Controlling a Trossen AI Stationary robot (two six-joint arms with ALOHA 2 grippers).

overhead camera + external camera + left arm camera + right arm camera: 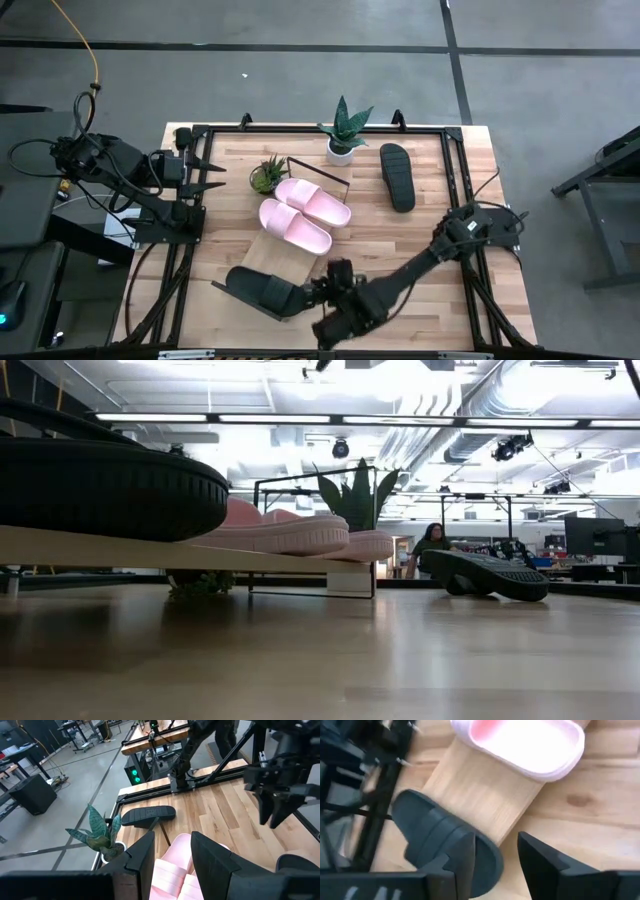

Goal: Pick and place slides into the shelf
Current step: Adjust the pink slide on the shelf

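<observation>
Right gripper (318, 292) low at the near end of the shelf (475, 785), fingers (462, 855) spread, apparently just clear of the black slide (437, 845) lying directly ahead on the board's end. Two pink slides (300, 212) farther along the shelf beyond those fingers; second black slide (397, 176) on the bench (440, 215). Left gripper (215, 177) parked, fingers (212, 865) apart, empty.
</observation>
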